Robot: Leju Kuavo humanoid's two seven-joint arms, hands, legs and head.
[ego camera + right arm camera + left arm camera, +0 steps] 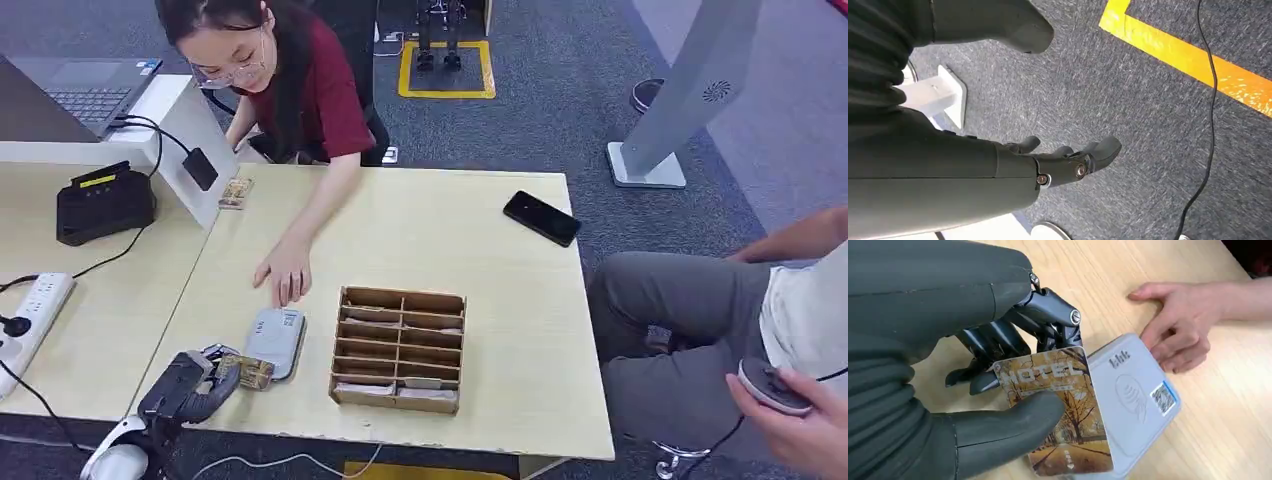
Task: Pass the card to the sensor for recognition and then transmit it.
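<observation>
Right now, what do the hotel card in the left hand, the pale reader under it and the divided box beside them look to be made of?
Printed hotel card, pinched by the left hand: likely glossy plastic; thin, stiff, slight sheen.
Pale grey card reader: probably matte moulded plastic; rounded corners, printed symbol.
Brown divided box: looks like thin unpainted wood or fibreboard; flat slats, raw edges.

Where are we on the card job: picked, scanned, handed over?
Picked: the left hand holds the hotel card. In hand: the card overlaps the grey sensor's edge, short of its contactless symbol. Left: the pass to the person's hand waiting on the table beside it.
</observation>
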